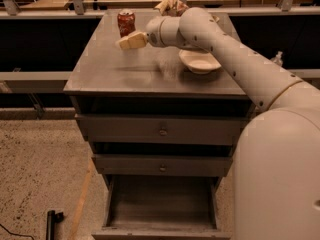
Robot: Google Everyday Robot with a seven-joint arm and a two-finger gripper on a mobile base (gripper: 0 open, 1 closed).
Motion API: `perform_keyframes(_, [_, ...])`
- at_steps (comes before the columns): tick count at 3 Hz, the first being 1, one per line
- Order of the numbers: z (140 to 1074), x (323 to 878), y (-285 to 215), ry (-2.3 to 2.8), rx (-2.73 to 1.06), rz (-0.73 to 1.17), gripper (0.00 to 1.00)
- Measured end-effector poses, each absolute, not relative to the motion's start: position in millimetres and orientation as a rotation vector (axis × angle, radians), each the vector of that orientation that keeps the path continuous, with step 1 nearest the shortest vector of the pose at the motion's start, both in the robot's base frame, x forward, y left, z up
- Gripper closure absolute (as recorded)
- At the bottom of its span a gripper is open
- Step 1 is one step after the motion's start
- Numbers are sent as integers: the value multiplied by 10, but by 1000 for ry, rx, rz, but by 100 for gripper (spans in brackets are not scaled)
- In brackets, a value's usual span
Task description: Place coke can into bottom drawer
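Note:
The red coke can point(126, 22) stands upright at the back left of the grey cabinet top point(120, 71). My gripper point(129, 42) hovers above the top, just in front of the can and slightly right of it, pointing left, a small gap from the can. The bottom drawer point(161, 208) is pulled open below, its plain grey inside showing with nothing in it. My white arm reaches in from the right across the top.
A white bowl point(200, 61) sits on the right of the top, partly under my arm. A brown chip bag point(170, 5) lies at the back edge. Two shallower knobbed drawers point(162, 130) are closed. A black object point(52, 223) lies on the speckled floor at left.

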State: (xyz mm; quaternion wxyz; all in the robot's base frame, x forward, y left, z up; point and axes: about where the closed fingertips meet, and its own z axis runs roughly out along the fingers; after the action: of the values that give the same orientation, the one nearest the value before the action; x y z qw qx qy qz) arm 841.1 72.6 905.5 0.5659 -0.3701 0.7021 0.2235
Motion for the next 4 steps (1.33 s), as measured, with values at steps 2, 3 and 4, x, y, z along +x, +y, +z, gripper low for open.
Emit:
perform_keyframes(2, [8969,9034,972,1659,-761,566,0])
perform_keyframes(3, [8991,9179,1075,1621,-778,591,18])
perform_keyframes(4, [8994,9199,1143,1596,-825,612,49])
